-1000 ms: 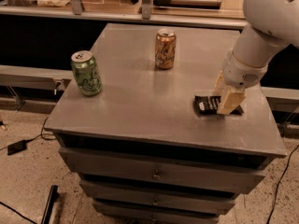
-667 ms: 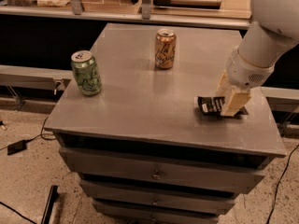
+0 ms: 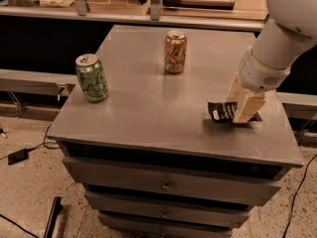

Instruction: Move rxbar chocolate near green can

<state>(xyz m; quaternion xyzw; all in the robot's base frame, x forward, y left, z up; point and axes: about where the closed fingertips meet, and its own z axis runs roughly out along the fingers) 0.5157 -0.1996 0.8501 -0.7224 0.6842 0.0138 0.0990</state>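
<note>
The rxbar chocolate (image 3: 220,111), a flat black wrapper with white text, lies at the right side of the grey cabinet top (image 3: 148,103). My gripper (image 3: 242,105) comes down from the white arm and its tan fingers (image 3: 246,108) are shut on the bar right of its middle, its right tip showing past them. The bar sits at or just above the surface. The green can (image 3: 91,77) stands upright near the left edge, far from the bar.
An orange-tan can (image 3: 175,51) stands upright at the back middle of the top. The cabinet has drawers below. A shelf with boxes runs behind it. Cables lie on the floor at the left and right.
The arm and gripper shifted slightly over the bar's right part. The bar stays in about the same spot. The cans have not moved.
</note>
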